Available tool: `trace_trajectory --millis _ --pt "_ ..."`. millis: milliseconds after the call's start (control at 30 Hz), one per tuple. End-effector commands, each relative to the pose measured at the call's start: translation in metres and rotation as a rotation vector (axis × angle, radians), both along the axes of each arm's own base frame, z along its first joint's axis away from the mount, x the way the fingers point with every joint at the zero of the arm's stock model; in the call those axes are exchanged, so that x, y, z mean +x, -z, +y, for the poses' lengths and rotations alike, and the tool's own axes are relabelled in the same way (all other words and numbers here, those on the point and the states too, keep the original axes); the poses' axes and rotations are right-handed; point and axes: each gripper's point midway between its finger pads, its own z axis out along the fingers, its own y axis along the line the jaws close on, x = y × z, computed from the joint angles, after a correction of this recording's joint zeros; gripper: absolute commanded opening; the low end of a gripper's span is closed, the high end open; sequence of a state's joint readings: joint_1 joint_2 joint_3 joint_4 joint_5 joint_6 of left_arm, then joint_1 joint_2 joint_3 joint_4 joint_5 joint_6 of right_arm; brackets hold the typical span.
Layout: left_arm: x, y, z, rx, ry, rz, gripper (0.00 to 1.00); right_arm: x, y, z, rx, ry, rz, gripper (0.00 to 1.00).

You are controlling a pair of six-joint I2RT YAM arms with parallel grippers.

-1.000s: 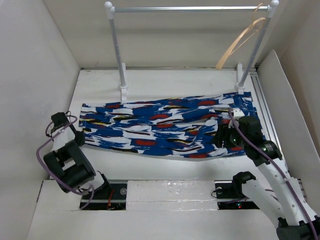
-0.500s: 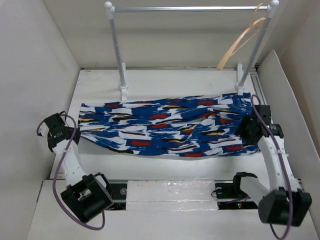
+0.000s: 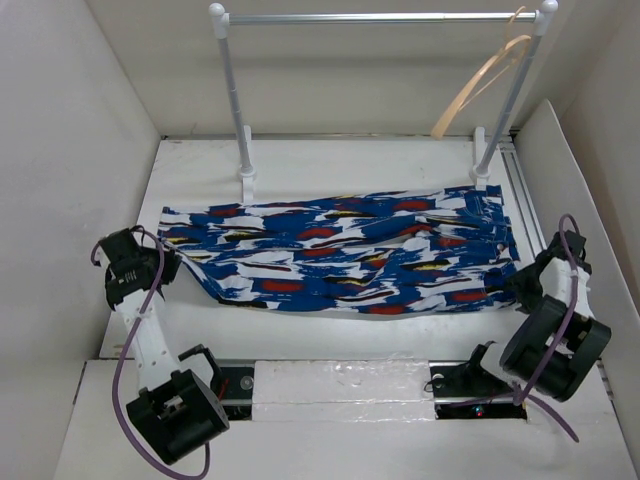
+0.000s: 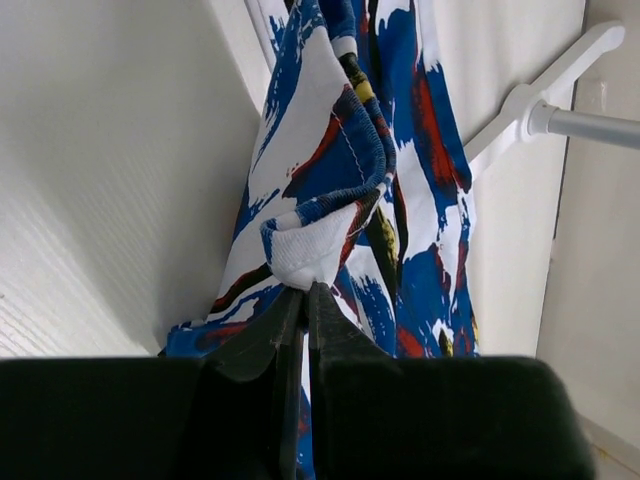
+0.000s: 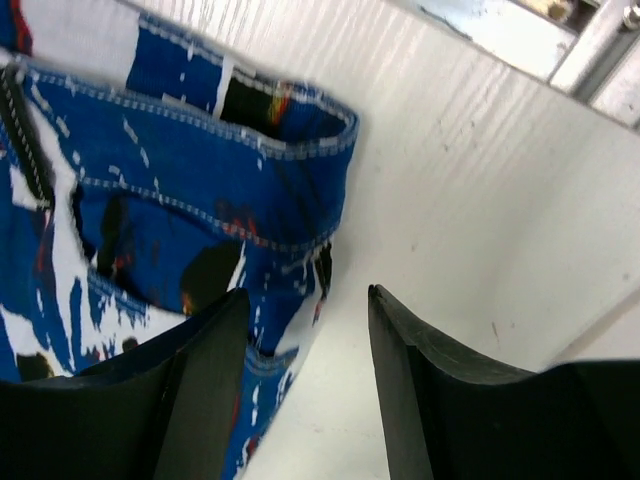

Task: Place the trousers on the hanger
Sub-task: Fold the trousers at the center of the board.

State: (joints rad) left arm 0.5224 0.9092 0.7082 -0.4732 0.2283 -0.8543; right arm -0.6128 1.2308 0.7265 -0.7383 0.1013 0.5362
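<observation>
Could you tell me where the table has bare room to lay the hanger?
Two bare strips: one between the rack and the far edge of the trousers, one between their near edge and the table front. Both ends are crowded: the left fingers pinch a leg hem, the right fingers stand open beside the waistband.

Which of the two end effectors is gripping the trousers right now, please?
The left end effector: its jaws are shut on a hem of the trousers. The right end effector stands open beside the waistband, holding nothing.

Left hand (image 4: 305, 292) pinched closed, right hand (image 5: 307, 298) spread apart.
</observation>
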Motion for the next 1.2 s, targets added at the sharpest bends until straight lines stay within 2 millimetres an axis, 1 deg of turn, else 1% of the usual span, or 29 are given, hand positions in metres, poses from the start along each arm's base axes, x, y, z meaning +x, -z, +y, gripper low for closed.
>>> trace_trajectory --millis 0,33,167,267,300,333,367,400,433,467,500,533,567,600,633,667,700,733,800,833,867,900,933,967,1000,1033,1067,1133,1167 --pt "0.005 -0.008 0.003 0.028 0.0 -0.025 0.0 0.021 0.006 -0.017 -0.006 -0.013 -0.07 0.57" --pt "0.006 -0.011 0.005 0.035 -0.004 -0.028 0.0 0.018 0.017 -0.015 0.027 -0.036 -0.021 0.56" --pt "0.004 -0.012 0.015 0.071 -0.037 -0.005 0.0 0.01 0.034 -0.02 0.056 -0.034 0.053 0.53" --pt "0.002 -0.021 0.028 0.102 -0.087 0.0 0.0 0.01 0.036 -0.023 0.063 -0.03 0.036 0.3" --pt "0.002 -0.023 0.028 0.101 -0.088 0.0 0.0 0.013 0.03 -0.026 0.047 -0.036 0.022 0.11" --pt "0.004 -0.029 0.032 0.102 -0.1 -0.005 0.0 0.012 0.024 -0.026 0.045 -0.05 0.025 0.04" --pt "0.002 -0.032 0.036 0.1 -0.116 -0.005 0.0 0.018 0.012 -0.031 0.018 -0.061 0.0 0.01" --pt "0.003 -0.037 0.04 0.114 -0.13 -0.003 0.0 0.02 -0.007 -0.035 -0.028 -0.068 -0.04 0.0" --pt "0.003 -0.047 0.044 0.124 -0.143 0.0 0.0 0.014 -0.017 -0.03 -0.036 -0.094 -0.018 0.0" --pt "0.004 -0.055 0.047 0.135 -0.152 -0.002 0.0 0.016 -0.037 -0.036 -0.089 -0.104 -0.007 0.0" --pt "0.002 -0.061 0.053 0.156 -0.179 0.011 0.0 0.017 -0.045 -0.033 -0.113 -0.13 0.007 0.0" --pt "0.003 -0.077 0.057 0.162 -0.198 0.017 0.0 0.013 -0.049 -0.028 -0.113 -0.145 0.027 0.0" --pt "0.001 -0.086 0.066 0.193 -0.231 0.03 0.0 0.011 -0.057 -0.029 -0.128 -0.142 0.025 0.0" --pt "0.002 -0.095 0.073 0.234 -0.245 0.045 0.0 0.015 -0.072 -0.035 -0.162 -0.132 0.005 0.0" --pt "0.009 -0.115 0.083 0.266 -0.266 0.058 0.0 0.007 -0.083 -0.038 -0.203 -0.133 0.067 0.0" --pt "0.009 -0.115 0.084 0.271 -0.271 0.061 0.0 0.007 -0.083 -0.038 -0.203 -0.134 0.068 0.0" --pt "0.014 -0.119 0.084 0.274 -0.263 0.055 0.0 0.01 -0.094 -0.042 -0.222 -0.135 0.059 0.0" --pt "0.021 -0.12 0.087 0.27 -0.262 0.053 0.0 0.012 -0.097 -0.044 -0.231 -0.142 0.056 0.0" --pt "0.031 -0.114 0.087 0.245 -0.243 0.058 0.0 0.027 -0.108 -0.046 -0.255 -0.187 0.023 0.0" --pt "0.039 -0.101 0.089 0.223 -0.23 0.087 0.0 0.037 -0.11 -0.048 -0.254 -0.201 -0.001 0.0" --pt "0.043 -0.095 0.088 0.207 -0.219 0.094 0.0 0.046 -0.116 -0.049 -0.262 -0.214 -0.016 0.0" --pt "0.047 -0.083 0.091 0.194 -0.215 0.123 0.0 0.063 -0.129 -0.046 -0.283 -0.246 -0.062 0.0" --pt "0.05 -0.08 0.093 0.192 -0.215 0.129 0.0 0.08 -0.139 -0.048 -0.315 -0.263 -0.1 0.0" --pt "0.052 -0.075 0.095 0.19 -0.217 0.142 0.0 0.09 -0.138 -0.05 -0.314 -0.279 -0.078 0.0" --pt "0.054 -0.069 0.096 0.184 -0.215 0.156 0.0 0.106 -0.143 -0.041 -0.321 -0.321 -0.079 0.0" --pt "0.057 -0.06 0.097 0.172 -0.216 0.17 0.0 0.123 -0.164 -0.044 -0.366 -0.327 -0.106 0.0" --pt "0.058 -0.057 0.098 0.171 -0.22 0.173 0.0 0.138 -0.154 -0.044 -0.355 -0.349 -0.066 0.0" --pt "0.06 -0.051 0.101 0.177 -0.233 0.165 0.0 0.16 -0.155 -0.038 -0.373 -0.389 -0.032 0.0" --pt "0.059 -0.049 0.104 0.189 -0.247 0.167 0.0 0.177 -0.171 -0.04 -0.402 -0.391 -0.06 0.0"
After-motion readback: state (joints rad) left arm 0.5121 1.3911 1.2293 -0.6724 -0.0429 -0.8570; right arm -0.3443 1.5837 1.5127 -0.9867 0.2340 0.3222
